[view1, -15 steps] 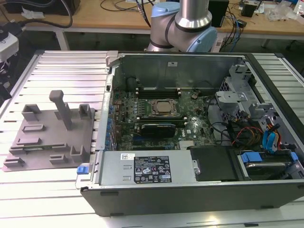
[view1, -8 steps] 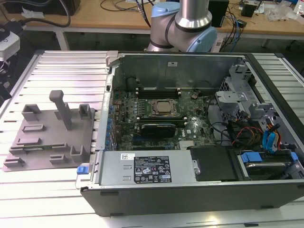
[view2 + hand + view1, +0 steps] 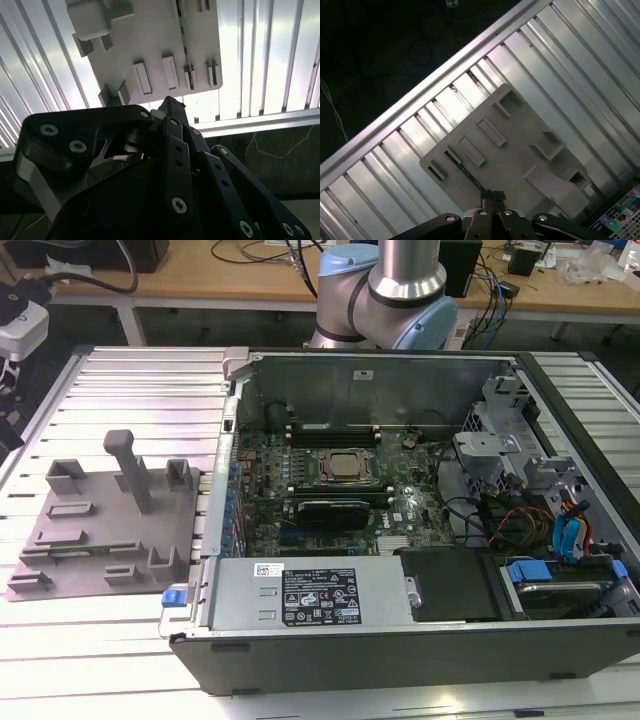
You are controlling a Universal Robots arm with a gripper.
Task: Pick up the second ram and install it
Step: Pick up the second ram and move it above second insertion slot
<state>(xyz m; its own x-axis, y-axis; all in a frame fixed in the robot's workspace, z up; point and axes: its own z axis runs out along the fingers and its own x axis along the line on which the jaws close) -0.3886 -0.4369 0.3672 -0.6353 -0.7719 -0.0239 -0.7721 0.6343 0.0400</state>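
Apparently hovers over the gray fixture [image 3: 520, 135] with gripper [image 3: 492, 196] clenched empty; risks striking, not straddling, the second ram [image 3: 462, 171] slotted there.

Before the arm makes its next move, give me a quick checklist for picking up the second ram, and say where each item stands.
1. Pickup spot: the second ram lies in a slot of the gray fixture. Ok.
2. Position: the gripper hangs over the fixture in both wrist views. Ok.
3. Ram in the grip: it lies in the fixture, not lifted. Not ok.
4. Access: the case is open and the motherboard is exposed. Ok.
5. A free place among the memory slots: cannot tell.
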